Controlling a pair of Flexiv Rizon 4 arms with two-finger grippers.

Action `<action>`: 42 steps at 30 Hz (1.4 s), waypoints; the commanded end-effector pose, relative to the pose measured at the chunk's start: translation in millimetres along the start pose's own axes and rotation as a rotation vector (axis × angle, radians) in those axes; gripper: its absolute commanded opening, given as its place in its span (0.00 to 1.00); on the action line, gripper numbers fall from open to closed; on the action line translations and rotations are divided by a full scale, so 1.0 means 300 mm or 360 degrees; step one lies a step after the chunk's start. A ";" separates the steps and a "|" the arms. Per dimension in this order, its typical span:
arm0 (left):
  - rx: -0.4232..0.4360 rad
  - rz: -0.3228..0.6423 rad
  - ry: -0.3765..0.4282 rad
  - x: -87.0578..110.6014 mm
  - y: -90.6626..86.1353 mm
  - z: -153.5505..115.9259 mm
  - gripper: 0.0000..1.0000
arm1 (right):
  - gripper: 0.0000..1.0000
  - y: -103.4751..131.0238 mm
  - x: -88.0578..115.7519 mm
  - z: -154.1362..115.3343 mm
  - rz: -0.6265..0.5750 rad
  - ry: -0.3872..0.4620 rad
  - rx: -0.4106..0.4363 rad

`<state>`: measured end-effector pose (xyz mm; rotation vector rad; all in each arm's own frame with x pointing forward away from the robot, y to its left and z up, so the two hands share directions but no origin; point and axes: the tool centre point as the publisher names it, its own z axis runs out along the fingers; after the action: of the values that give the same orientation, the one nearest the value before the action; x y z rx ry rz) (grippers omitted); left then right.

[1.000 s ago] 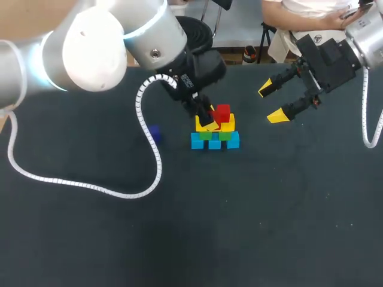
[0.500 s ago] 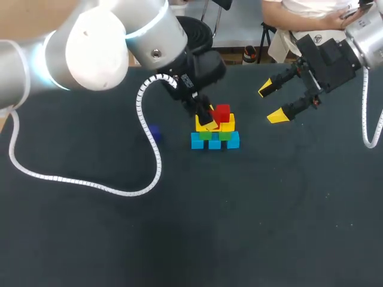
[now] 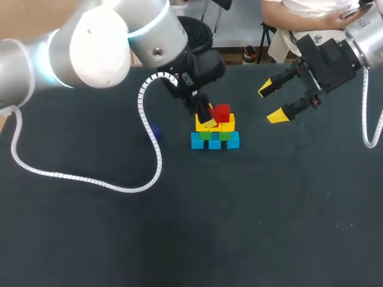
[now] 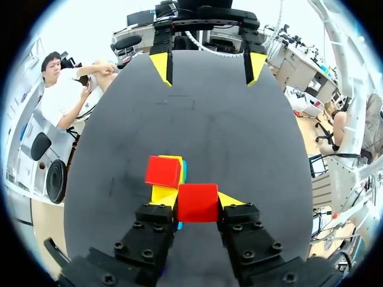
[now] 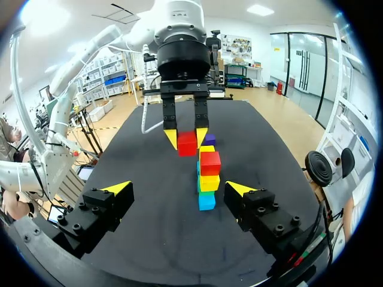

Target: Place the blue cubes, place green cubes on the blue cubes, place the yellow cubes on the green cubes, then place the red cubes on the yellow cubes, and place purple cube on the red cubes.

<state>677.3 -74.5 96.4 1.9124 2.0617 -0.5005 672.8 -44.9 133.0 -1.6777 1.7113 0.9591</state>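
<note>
The left end effector (image 4: 197, 203) is clamped on a red cube (image 5: 187, 143), a finger on each side, just above the yellow cubes (image 5: 209, 182) and right beside the second red cube (image 3: 222, 112), which already sits there. Beneath are green cubes (image 3: 225, 136) and blue cubes (image 3: 215, 142) on the tabletop (image 3: 239, 209). The purple cube (image 3: 154, 130) lies apart, left of the stack. The right end effector (image 3: 272, 102) hangs well to the side, fingers spread and empty. The likely danger is that a finger or the carried cube nudges its red neighbour on the way down. An off-centre release could also let the cube tip off the narrow tier.
</note>
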 end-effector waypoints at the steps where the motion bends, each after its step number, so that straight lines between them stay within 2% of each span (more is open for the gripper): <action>1: 0.0015 -0.0001 0.0014 -0.011 0.024 0.006 0.00 | 1.00 0.004 0.000 0.000 -0.0001 -0.0001 0.0004; 15: 0.0009 -0.0034 0.0027 0.016 0.050 0.009 0.00 | 1.00 0.004 0.000 0.000 -0.0001 -0.0001 0.0004; 24: 0.0022 -0.0057 -0.0032 0.026 0.065 0.012 0.00 | 1.00 0.004 0.000 0.000 -0.0001 -0.0001 0.0004; 42: 0.0010 -0.0031 -0.0057 0.013 0.066 -0.002 0.00 | 1.00 0.004 0.000 0.000 -0.0001 -0.0001 0.0004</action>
<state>696.4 -70.0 94.7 1.8746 2.0632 -0.5422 672.8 -44.9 133.0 -1.6777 1.7113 0.9592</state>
